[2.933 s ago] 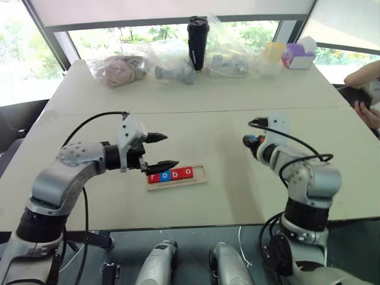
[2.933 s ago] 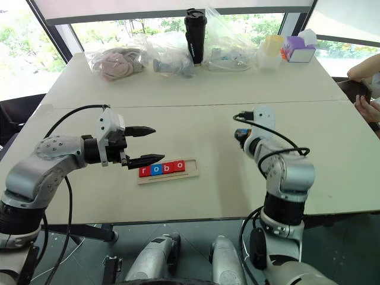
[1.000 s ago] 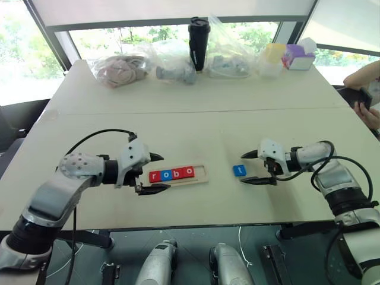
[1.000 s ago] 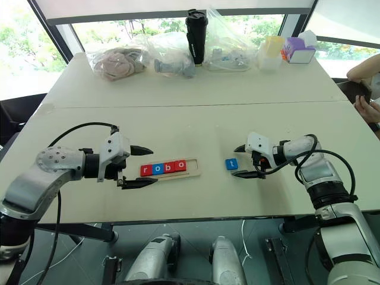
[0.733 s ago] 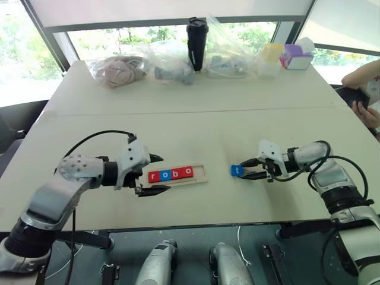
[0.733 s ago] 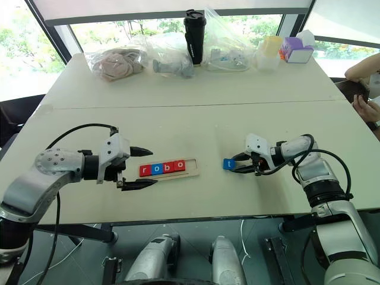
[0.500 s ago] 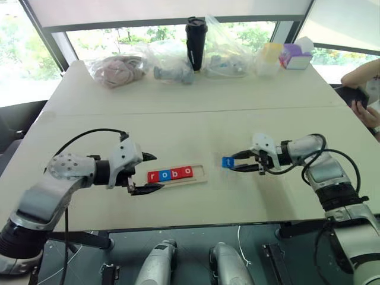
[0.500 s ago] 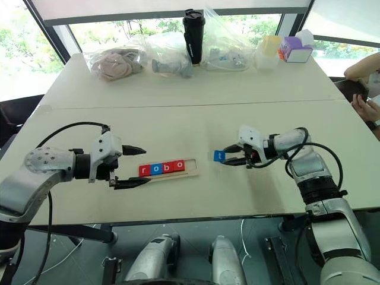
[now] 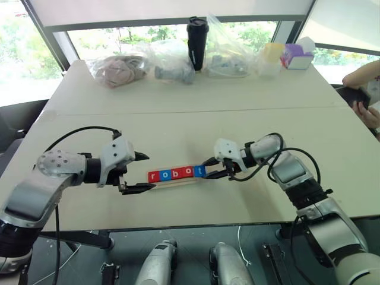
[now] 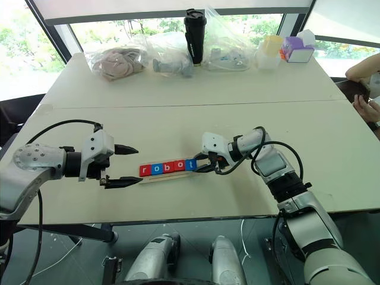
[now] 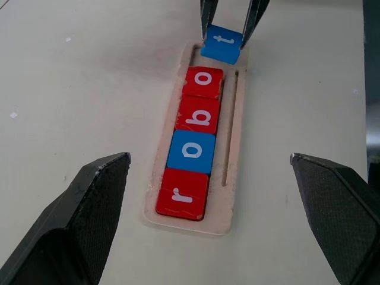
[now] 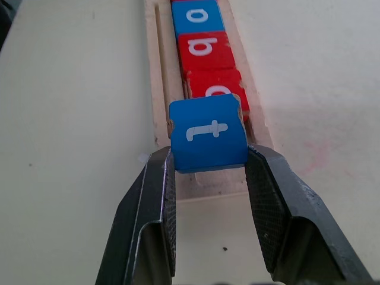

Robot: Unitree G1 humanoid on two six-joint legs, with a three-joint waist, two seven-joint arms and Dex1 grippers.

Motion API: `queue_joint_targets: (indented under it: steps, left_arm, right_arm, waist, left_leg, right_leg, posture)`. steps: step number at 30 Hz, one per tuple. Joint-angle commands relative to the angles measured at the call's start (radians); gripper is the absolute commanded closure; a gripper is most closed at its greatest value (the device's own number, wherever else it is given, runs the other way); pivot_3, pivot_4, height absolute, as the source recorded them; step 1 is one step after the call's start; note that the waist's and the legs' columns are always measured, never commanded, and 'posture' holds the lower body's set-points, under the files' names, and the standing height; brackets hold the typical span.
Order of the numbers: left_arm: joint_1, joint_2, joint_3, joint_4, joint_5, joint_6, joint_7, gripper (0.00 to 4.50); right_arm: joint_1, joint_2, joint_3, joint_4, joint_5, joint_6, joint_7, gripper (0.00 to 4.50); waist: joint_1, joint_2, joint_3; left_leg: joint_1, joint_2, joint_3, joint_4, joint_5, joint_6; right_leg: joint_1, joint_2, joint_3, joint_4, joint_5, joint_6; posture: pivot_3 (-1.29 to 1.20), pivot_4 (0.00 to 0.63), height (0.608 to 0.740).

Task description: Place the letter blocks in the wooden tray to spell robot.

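Right gripper (image 12: pixel 209 163) clamped on blue t block (image 12: pixel 208 132), over wooden tray's (image 11: pixel 233 113) right end, beside red o block (image 11: pixel 203 82), left gripper (image 9: pixel 140 173) wide open, empty, left of tray

Five small flat square tiles each carry one white lowercase letter. In the long shallow light-wood tray (image 11: pixel 233 124), a red tile (image 11: pixel 183 193) reads "r", a blue tile (image 11: pixel 192 152) reads "o", a red tile (image 11: pixel 198 114) reads "b", and a red tile (image 11: pixel 203 82) reads "o". A blue tile (image 12: pixel 208 133) reading "t" sits clamped between the black fingers of the right end effector (image 12: pixel 209 178), over the tray's open end.
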Motion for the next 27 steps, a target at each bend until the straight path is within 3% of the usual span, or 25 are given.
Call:
queue_joint_targets:
  steps: [1,27]
  left_arm:
    - [0.002,0.003,0.018,-0.029,0.002,-0.011,0.009,0.00]
    - [-0.024,-0.014,-0.001,-0.045,-0.002,0.005,0.041,0.00]
  right_arm:
    - [-0.040,0.016,-0.001,0.016,-0.008,-0.030,0.002,3.39]
    - [-0.073,0.013,-0.029,0.079,-0.016,-0.042,0.044,3.39]
  waist:
    - [0.000,0.000,0.000]
    - [0.001,0.000,0.000]
  left_leg:
    - [0.000,0.000,0.000,0.000,0.000,0.000]
    - [0.000,0.000,0.000,0.000,0.000,0.000]
  right_leg:
    - [0.000,0.000,0.000,0.000,0.000,0.000]
    - [0.001,0.001,0.000,0.000,0.000,0.000]
  posture:
    - [0.00,0.150,0.740]
    - [0.00,0.150,0.740]
